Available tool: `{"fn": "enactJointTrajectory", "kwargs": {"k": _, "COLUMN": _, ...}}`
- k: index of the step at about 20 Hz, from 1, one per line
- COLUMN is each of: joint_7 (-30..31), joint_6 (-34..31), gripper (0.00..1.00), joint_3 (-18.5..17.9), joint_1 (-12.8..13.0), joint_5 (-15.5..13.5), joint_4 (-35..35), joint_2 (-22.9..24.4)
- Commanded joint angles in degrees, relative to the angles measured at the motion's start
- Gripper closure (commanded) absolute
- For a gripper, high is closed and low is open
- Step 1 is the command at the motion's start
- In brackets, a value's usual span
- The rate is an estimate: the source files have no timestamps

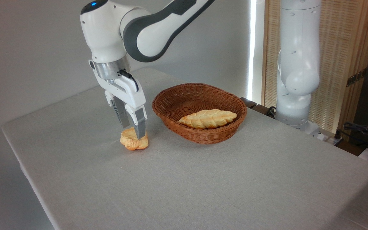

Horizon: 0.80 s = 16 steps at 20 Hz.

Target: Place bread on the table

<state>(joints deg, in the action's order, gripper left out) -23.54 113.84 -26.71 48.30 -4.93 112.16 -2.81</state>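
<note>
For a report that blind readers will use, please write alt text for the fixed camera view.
A white robot arm's gripper holds a small round bun at the grey cloth table, left of a wicker basket. A long braided loaf lies in the basket.

You can't see the middle of the bread (129, 142); the gripper (134, 131) fingers cover it.
</note>
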Motion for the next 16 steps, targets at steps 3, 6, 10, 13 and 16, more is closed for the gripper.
{"fn": "enactJointTrajectory", "kwargs": {"k": 3, "joint_7": 0.2, "joint_6": 0.3, "gripper": 0.00, "joint_3": -3.8, "joint_1": -0.2, "joint_5": -0.2, "joint_4": -4.2, "joint_2": 0.0}}
{"fn": "enactJointTrajectory", "kwargs": {"k": 6, "joint_7": -0.2, "joint_6": 0.3, "gripper": 0.00, "joint_3": -7.6, "joint_1": -0.2, "joint_5": 0.2, "joint_4": -5.6, "joint_2": 0.1}}
{"fn": "enactJointTrajectory", "kwargs": {"k": 10, "joint_7": -3.9, "joint_6": 0.3, "gripper": 0.00, "joint_3": -13.1, "joint_1": -0.2, "joint_5": 0.2, "joint_4": -6.6, "joint_2": 0.2}}
{"fn": "enactJointTrajectory", "kwargs": {"k": 13, "joint_7": -5.3, "joint_6": -0.2, "gripper": 0.00, "joint_3": -15.5, "joint_1": -0.2, "joint_5": 0.2, "joint_4": -7.0, "joint_2": 1.0}}
{"fn": "enactJointTrajectory", "kwargs": {"k": 16, "joint_7": -9.5, "joint_6": -0.6, "gripper": 0.00, "joint_3": -17.9, "joint_1": -0.2, "joint_5": 0.2, "joint_4": -7.1, "joint_2": 1.1}}
